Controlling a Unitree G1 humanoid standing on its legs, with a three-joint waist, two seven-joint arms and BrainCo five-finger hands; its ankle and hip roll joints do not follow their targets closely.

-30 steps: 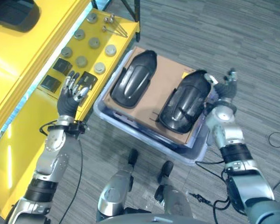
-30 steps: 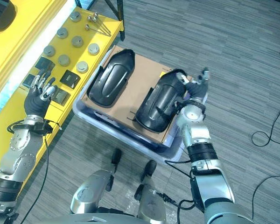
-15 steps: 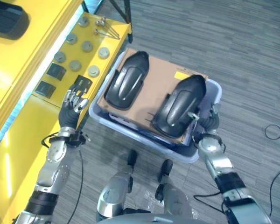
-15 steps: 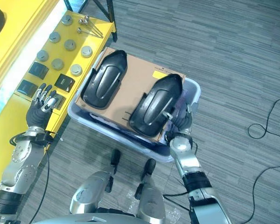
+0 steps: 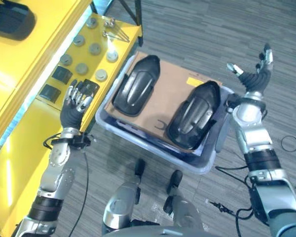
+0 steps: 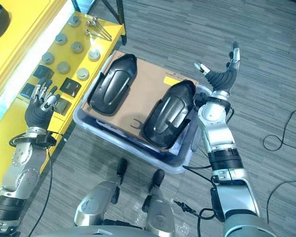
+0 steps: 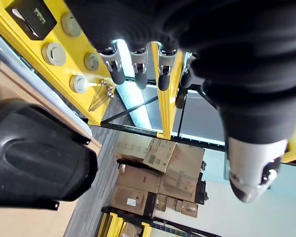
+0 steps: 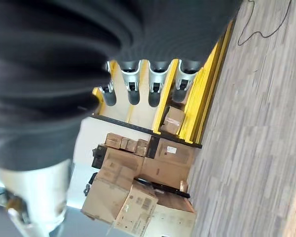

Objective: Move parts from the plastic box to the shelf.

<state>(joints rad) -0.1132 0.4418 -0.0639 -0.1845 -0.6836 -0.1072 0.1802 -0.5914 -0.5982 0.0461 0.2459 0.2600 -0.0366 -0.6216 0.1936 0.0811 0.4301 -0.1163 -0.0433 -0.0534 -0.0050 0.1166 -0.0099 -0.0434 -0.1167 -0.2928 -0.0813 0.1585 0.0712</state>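
Right hand (image 6: 221, 78) has risen off the right-side part (image 6: 167, 114), fingers spread; left hand (image 6: 39, 106) stays open over the shelf (image 6: 19, 59)

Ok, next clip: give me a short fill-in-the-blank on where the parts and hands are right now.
1. The number of black parts lying on the cardboard in the box is ____.
2. The left hand is over the edge of the ____ shelf.
3. The right hand is raised beside the box with its fingers ____.
4. Both hands hold ____.

Missing words: two; yellow; open; nothing
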